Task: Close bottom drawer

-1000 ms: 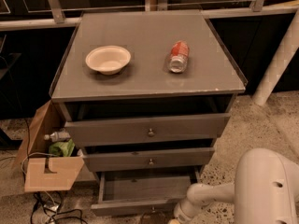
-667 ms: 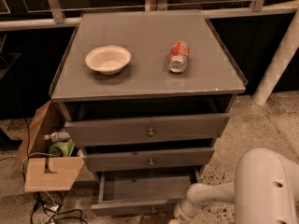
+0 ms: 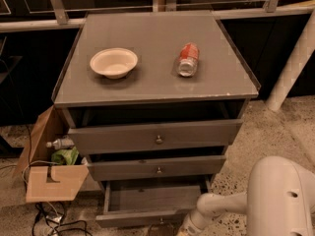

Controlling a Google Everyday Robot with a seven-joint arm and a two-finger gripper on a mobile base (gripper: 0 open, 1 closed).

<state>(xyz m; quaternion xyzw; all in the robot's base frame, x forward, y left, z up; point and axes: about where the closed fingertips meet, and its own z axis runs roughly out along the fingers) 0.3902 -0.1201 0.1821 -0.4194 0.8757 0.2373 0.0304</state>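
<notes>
The bottom drawer (image 3: 152, 200) is standing pulled out at the foot of the cabinet (image 3: 152, 85). The gripper (image 3: 184, 229) is hanging at its 5 o'clock, by the front's right end; its grip I cannot tell. Up top, a bowl (image 3: 113, 62) is sitting at 11 o'clock and a can (image 3: 188, 59) is lying at 1 o'clock.

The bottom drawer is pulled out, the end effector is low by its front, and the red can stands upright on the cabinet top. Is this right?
Not quite. The camera view shows the red can lying on its side on the cabinet top, not upright. The rest holds: the bottom drawer is pulled out and the end effector is low by its front.
</notes>
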